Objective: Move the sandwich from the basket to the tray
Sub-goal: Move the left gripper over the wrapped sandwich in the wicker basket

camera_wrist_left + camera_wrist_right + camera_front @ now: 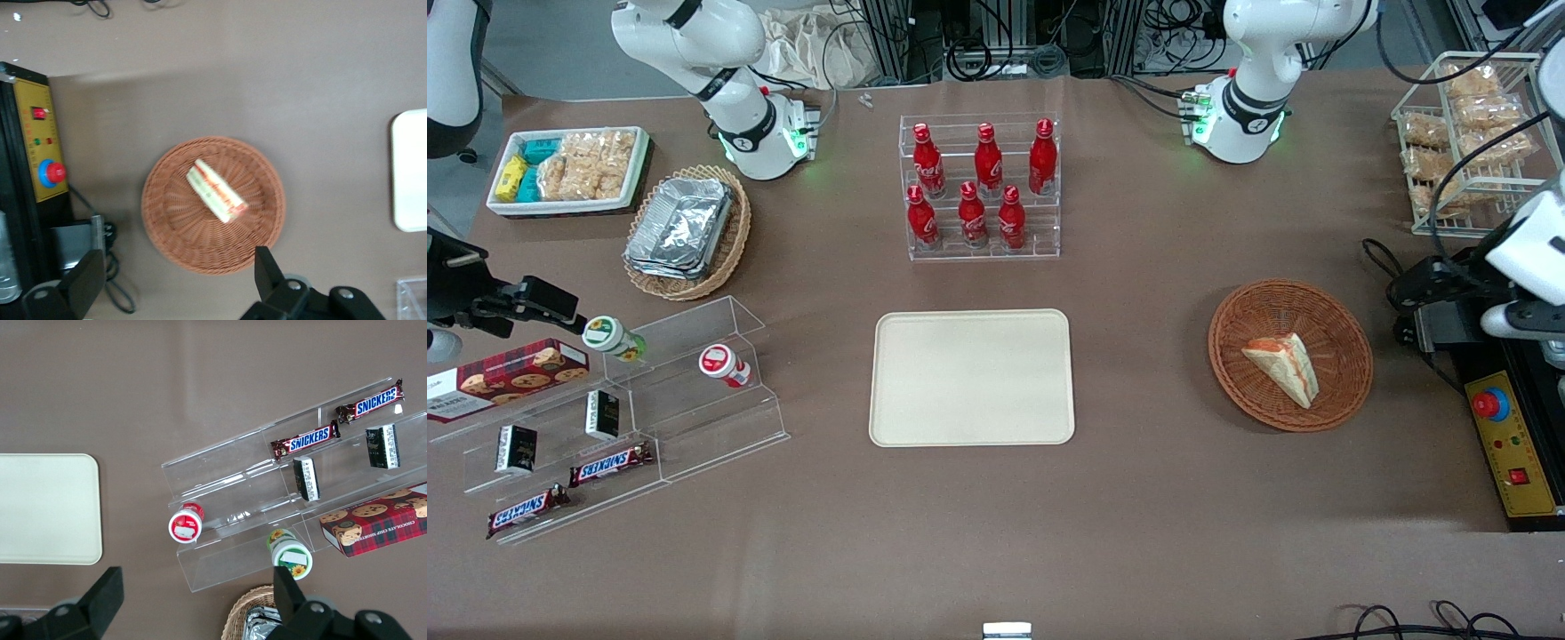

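Reddish-brown wicker basket [1289, 354] holds the sandwich [1282, 366], lying flat, filling edge showing. Cream tray [971, 377] sits apart from it, mid-table, nothing on it. I see my left gripper [175, 283] above the table just beside the basket rim, fingers [268, 272] spread wide, gripping nothing.

I see the sandwich [1282, 367] lying in the basket [1343, 329]; the tray [971, 377] sits well apart on the tabletop [1138, 498], nearer the parked arm; my end effector [175, 280] hangs open above the basket's edge.
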Controlling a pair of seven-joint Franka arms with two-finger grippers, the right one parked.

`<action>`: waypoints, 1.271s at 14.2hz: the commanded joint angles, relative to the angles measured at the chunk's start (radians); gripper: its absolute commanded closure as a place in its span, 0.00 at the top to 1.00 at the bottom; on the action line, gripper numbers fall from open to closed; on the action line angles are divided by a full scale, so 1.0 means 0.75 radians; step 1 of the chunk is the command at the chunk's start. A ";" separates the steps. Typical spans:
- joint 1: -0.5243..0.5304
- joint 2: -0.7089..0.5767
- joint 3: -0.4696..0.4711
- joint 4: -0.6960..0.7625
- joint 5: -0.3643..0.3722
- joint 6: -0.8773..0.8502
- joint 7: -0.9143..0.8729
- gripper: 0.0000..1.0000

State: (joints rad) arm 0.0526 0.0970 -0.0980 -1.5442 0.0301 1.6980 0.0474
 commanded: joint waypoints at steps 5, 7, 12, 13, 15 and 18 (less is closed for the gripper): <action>0.020 0.016 0.026 0.040 -0.085 -0.033 -0.108 1.00; 0.030 0.012 0.039 -0.023 -0.134 -0.012 -0.408 1.00; 0.028 -0.025 0.039 -0.395 -0.120 0.329 -0.852 1.00; 0.026 -0.021 0.039 -0.458 -0.120 0.398 -0.879 1.00; 0.026 -0.001 0.037 -0.524 -0.120 0.444 -0.942 1.00; 0.020 0.048 0.030 -0.604 -0.120 0.550 -0.963 1.00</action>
State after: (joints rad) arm 0.0701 0.1313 -0.0693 -1.9502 -0.0493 2.0482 -0.6464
